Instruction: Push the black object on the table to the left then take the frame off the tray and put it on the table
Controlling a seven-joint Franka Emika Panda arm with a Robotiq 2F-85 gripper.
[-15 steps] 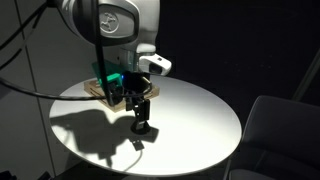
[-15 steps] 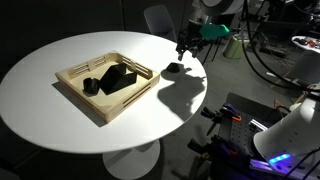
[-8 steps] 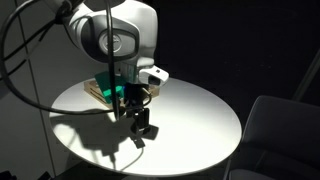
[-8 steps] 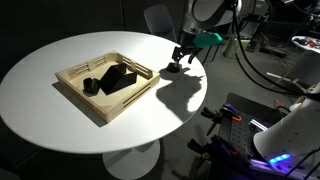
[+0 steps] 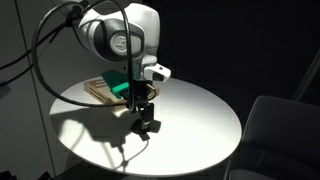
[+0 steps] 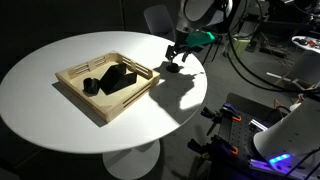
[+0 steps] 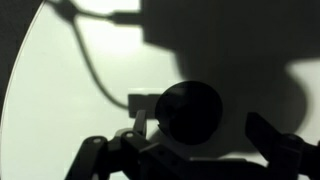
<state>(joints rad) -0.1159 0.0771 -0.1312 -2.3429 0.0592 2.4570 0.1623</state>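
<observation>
Black object [image 6: 172,69]: a small dome on the table [image 6: 60,130], just beside the tray [image 6: 72,74], off the tray corner nearest the arm; the gripper [image 6: 176,58] hangs low over it.
Jaws: spread wide, clasping nothing. The fingers hang above the lump, one toward either side; neither one touches it.
Frame [image 6: 122,78]: inside the tray, toward the corner near the lump, next to a small upright cylinder [image 6: 90,86]. Whether it lies flat or propped cannot be told.
Handling, lump: it looks light, rigid and smooth-topped, likely to slide freely on the white surface. A low nudge on its flank suits it better than a pinch on the round crown.
Handling, frame: probably a thin, stiff plate, best taken by an outer edge or a cut-out, clear of the tray rim.
Views: only the exterior view facing the tray shows what lies inside it. The other exterior view has the tray [image 5: 96,90] half hidden behind the arm. The wrist view alone shows the lump centred between the fingers, with no tray in sight.
</observation>
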